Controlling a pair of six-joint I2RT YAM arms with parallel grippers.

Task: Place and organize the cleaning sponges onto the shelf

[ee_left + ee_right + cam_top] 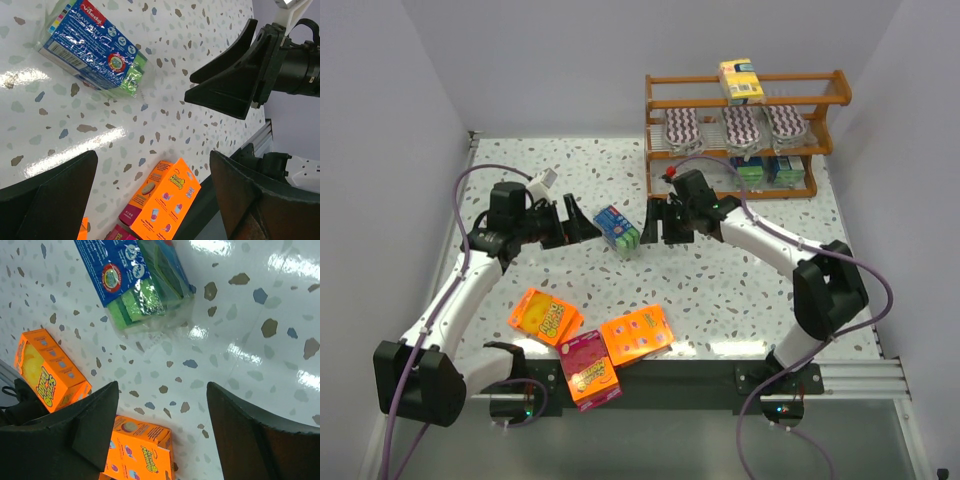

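**Blue-green pack on table, both grippers empty**

Blue-and-green sponge pack (617, 229) (95, 50) (140, 282) lies flat on the speckled table (740, 300), in clear wrap with its blue label up. It is off the shelf and in front of the shelf's left end.

Left gripper (588, 228) (154, 160) sits just left of the pack with its jaws spread and nothing between them. Right gripper (648, 225) (162, 387) sits just right of it, likewise spread and empty. Neither touches the pack.

Shelf (790, 100) stands at the far right of the table.
- Top tier: yellow block (741, 82).
- Middle tier: three zigzag pads (741, 125) in a row.
- Bottom tier: blue-green packs (765, 168) at the right.

Near the table's front edge are two orange boxes (544, 315) and a pink box (588, 368), close together.
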